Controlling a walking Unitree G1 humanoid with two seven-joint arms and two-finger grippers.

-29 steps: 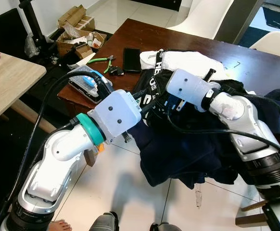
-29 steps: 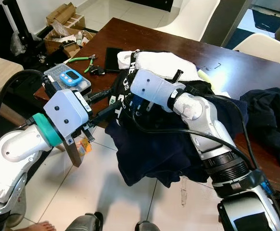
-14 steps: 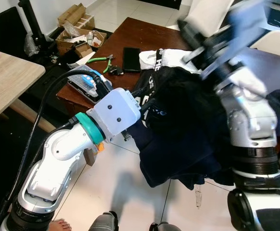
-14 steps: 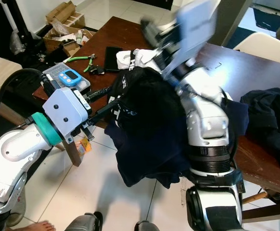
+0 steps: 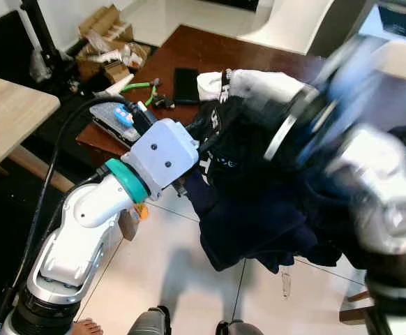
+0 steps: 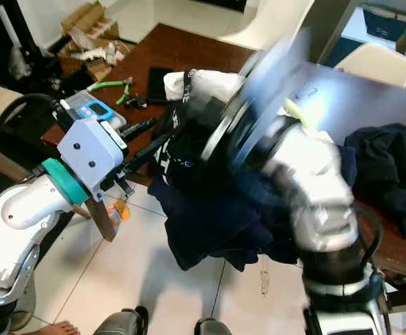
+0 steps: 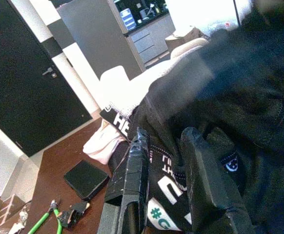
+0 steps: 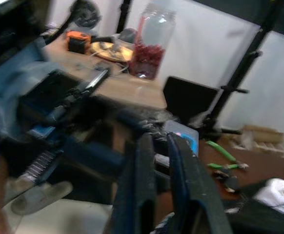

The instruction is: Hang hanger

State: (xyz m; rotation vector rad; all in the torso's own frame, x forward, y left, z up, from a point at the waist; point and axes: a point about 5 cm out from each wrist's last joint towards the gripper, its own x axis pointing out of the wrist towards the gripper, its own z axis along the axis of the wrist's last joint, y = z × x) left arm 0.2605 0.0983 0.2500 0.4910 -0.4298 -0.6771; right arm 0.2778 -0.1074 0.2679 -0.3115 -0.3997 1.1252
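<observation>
A dark garment (image 5: 259, 209) with white lettering hangs off the front edge of the brown table (image 5: 210, 49). It lies partly over a white garment (image 5: 259, 84). My left gripper (image 6: 162, 132) reaches into the dark garment at the table edge. In the left wrist view the left gripper (image 7: 166, 136) is open, and the lettered cloth sits in the gap. My right arm (image 5: 349, 139) is a blur above the garment. In the right wrist view the right gripper (image 8: 159, 141) has its fingers (image 8: 144, 180) close together, pointing away from the table.
On the table lie a black phone (image 5: 188, 85), green-handled pliers (image 5: 144, 87) and a case with a blue timer (image 5: 119, 118). Another dark garment (image 6: 391, 167) lies at the right. A wooden table (image 5: 8, 118) stands left, cardboard boxes (image 5: 109, 31) beyond. A person's foot (image 5: 84, 326) is below.
My right arm has swung up off the garment and is now sweeping fast in a blur. The dark garment has hardly shifted. The left arm has hardly moved.
</observation>
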